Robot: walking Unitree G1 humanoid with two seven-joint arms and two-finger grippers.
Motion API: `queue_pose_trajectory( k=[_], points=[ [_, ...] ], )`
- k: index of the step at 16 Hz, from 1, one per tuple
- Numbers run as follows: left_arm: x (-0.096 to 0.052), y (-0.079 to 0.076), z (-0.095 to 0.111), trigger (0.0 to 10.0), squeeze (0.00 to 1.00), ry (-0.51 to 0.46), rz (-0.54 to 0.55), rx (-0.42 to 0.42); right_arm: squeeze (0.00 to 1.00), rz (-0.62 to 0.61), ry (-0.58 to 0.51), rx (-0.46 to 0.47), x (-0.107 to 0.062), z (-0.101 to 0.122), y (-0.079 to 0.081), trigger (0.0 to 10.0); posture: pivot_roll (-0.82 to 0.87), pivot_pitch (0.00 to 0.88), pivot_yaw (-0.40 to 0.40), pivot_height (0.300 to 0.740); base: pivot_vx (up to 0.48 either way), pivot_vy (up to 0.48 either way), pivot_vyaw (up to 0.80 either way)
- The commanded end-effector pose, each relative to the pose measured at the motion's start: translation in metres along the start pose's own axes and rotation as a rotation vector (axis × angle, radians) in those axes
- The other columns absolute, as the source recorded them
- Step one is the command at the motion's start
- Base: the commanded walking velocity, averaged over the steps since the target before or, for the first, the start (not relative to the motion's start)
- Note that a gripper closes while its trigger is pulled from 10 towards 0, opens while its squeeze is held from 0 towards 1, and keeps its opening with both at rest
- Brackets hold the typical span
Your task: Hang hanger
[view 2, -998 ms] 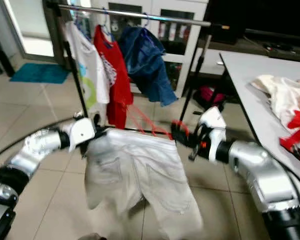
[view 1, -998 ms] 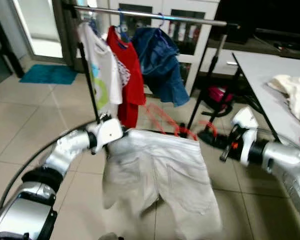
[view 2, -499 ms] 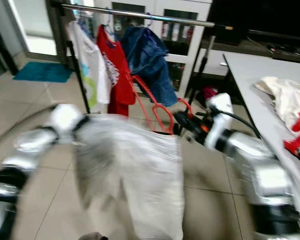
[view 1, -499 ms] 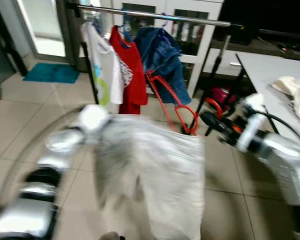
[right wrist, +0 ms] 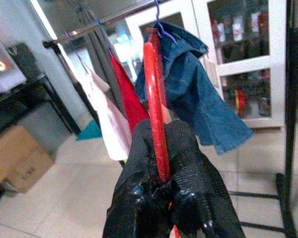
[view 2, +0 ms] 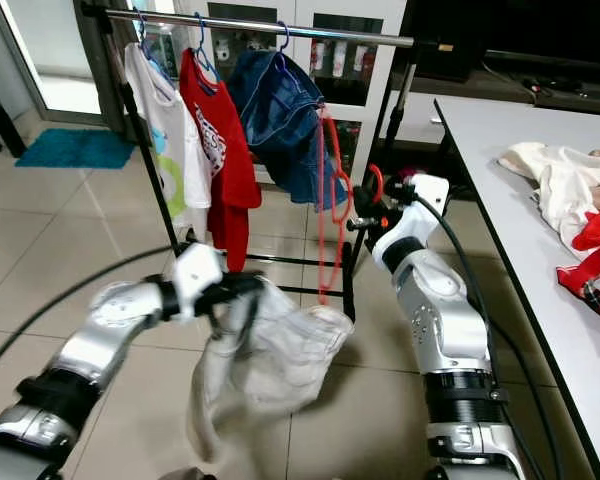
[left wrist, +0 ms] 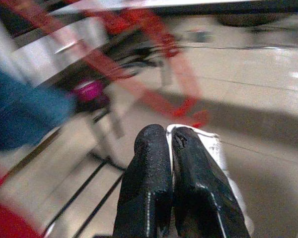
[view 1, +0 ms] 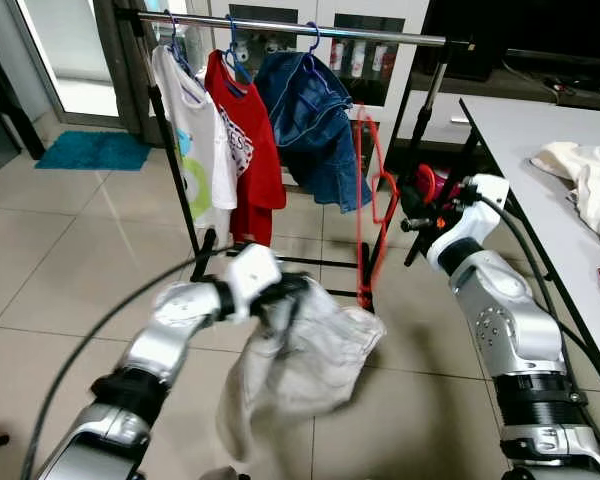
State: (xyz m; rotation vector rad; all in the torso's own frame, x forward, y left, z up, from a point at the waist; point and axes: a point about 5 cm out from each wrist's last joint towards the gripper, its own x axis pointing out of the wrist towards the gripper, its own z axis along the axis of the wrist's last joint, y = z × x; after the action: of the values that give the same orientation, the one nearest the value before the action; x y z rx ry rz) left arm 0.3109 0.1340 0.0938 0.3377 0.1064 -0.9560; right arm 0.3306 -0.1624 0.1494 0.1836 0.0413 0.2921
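The red hanger stands tall and narrow in the centre-right of the head views, just below the clothes rail and beside the denim garment hanging there. The right gripper is clamped on its red hook, the black fingers pressed together around it, with the silver right arm reaching up from the lower right of the frame. From the left gripper the pale shorts droop in a crumpled bundle toward the lower centre. The left gripper pinches the shorts' white fabric, its two fingers closed together on a fold, the left arm coming in from the lower left.

Along the rail toward the upper left hang a red shirt and a white shirt, each on a blue hook. The rail's black stand rests on a tiled floor. A teal mat lies at the left edge. At the right edge a white surface carries a cream cloth and a red cloth.
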Motion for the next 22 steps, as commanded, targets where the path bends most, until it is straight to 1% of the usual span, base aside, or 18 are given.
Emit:
queue_pose_trajectory(
  k=[1, 2, 3, 4, 5, 6, 7, 9, 10, 11, 12, 13, 16, 17, 18, 19, 21, 22],
  points=[
    [-0.006, 0.01, 0.006, 0.0, 0.0, -0.023, 0.097, -0.028, 0.0, -0.013, 0.028, -0.012, -0.002, -0.005, -0.002, 10.0, -0.09, 0.0, -0.007, 0.74, 0.0, 0.0, 0.0],
    [-0.022, 0.019, -0.001, 0.3, 0.0, -0.01, 0.253, -0.121, 0.0, -0.028, 0.068, -0.039, -0.009, -0.016, -0.004, 10.0, -0.09, 0.0, -0.013, 0.74, 0.0, 0.0, 0.0],
    [-0.032, 0.023, -0.005, 4.8, 0.0, -0.001, 0.336, -0.155, 0.0, -0.042, 0.11, -0.063, -0.014, -0.024, -0.006, 10.0, -0.09, 0.0, -0.019, 0.74, 0.0, 0.0, -0.64],
    [-0.051, 0.029, -0.009, 10.0, 0.0, 0.009, 0.491, -0.208, 0.0, -0.031, 0.184, -0.125, -0.028, -0.041, -0.008, 10.0, -0.08, 0.0, -0.025, 0.74, 0.0, 0.0, -0.73],
    [-0.059, 0.031, -0.01, 10.0, 0.0, 0.008, 0.558, -0.231, 0.0, -0.017, 0.212, -0.153, -0.036, -0.047, -0.008, 10.0, -0.08, 0.0, -0.033, 0.74, 0.0, 0.0, -0.73],
    [-0.07, 0.031, -0.012, 10.0, 0.0, 0.023, 0.652, -0.284, 0.0, -0.017, 0.236, -0.16, -0.047, -0.055, -0.007, 10.0, -0.08, 0.0, -0.038, 0.74, 0.0, 0.0, -0.73],
    [-0.073, 0.025, -0.013, 10.0, 0.0, 0.063, 0.681, -0.304, 0.0, -0.03, 0.245, -0.148, -0.056, -0.058, -0.006, 10.0, -0.08, 0.0, -0.039, 0.74, 0.0, 0.0, -0.76],
    [-0.068, 0.012, -0.006, 10.0, 0.0, 0.044, 0.628, -0.25, 0.0, -0.06, 0.237, -0.137, -0.067, -0.06, -0.003, 10.0, -0.1, 0.0, -0.037, 0.74, 0.0, 0.0, -0.78],
    [-0.062, 0.009, -0.004, 10.0, 0.0, 0.007, 0.697, -0.294, 0.0, -0.1, 0.206, -0.125, -0.073, -0.061, 0.001, 10.0, -0.11, 0.0, -0.022, 0.74, 0.0, 0.0, -0.78],
    [-0.06, 0.009, -0.005, 10.0, 0.0, 0.013, 0.731, -0.334, 0.0, -0.11, 0.192, -0.128, -0.075, -0.061, 0.004, 10.0, -0.11, 0.0, -0.018, 0.74, 0.0, 0.0, -0.78],
    [-0.057, 0.007, -0.002, 10.0, 0.0, -0.015, 0.709, -0.341, 0.0, -0.126, 0.174, -0.125, -0.077, -0.06, 0.006, 10.0, -0.1, 0.0, -0.019, 0.74, 0.0, 0.0, -0.78],
    [-0.058, 0.006, 0.006, 10.0, 0.0, -0.05, 0.726, -0.297, 0.0, -0.144, 0.157, -0.115, -0.081, -0.057, 0.008, 10.0, -0.1, 0.0, -0.021, 0.74, 0.0, 0.0, -0.78],
    [-0.064, 0.007, 0.004, 10.0, 0.0, -0.042, 0.804, -0.287, 0.0, -0.251, 0.128, -0.122, -0.093, -0.059, 0.004, 10.0, -0.12, 0.0, 0.004, 0.74, 0.0, 0.0, -0.79],
    [-0.064, 0.007, -0.002, 10.0, 0.0, 0.007, 0.83, -0.291, 0.0, -0.254, 0.126, -0.097, -0.097, -0.059, 0.007, 10.0, -0.13, 0.0, 0.019, 0.74, 0.0, 0.0, -0.8],
    [-0.057, 0.004, -0.002, 10.0, 0.0, 0.033, 0.771, -0.346, 0.0, -0.241, 0.123, -0.074, -0.099, -0.056, 0.009, 10.0, -0.13, 0.0, 0.024, 0.74, 0.0, 0.0, -0.8],
    [-0.053, 0.004, 0.001, 10.0, 0.0, 0.043, 0.725, -0.349, 0.0, -0.226, 0.119, -0.058, -0.099, -0.054, 0.01, 10.0, -0.13, 0.0, 0.028, 0.74, 0.0, 0.0, -0.8],
    [-0.049, 0.006, 0.011, 10.0, 0.0, -0.005, 0.669, -0.246, 0.0, -0.177, 0.136, -0.025, -0.097, -0.055, 0.015, 10.0, -0.14, 0.0, 0.036, 0.74, 0.0, 0.0, -0.79],
    [-0.049, 0.007, 0.012, 10.0, 0.0, -0.011, 0.695, -0.224, 0.0, -0.181, 0.142, -0.03, -0.097, -0.057, 0.017, 10.0, -0.13, 0.0, 0.037, 0.74, 0.0, 0.0, -0.78]
  ],
)
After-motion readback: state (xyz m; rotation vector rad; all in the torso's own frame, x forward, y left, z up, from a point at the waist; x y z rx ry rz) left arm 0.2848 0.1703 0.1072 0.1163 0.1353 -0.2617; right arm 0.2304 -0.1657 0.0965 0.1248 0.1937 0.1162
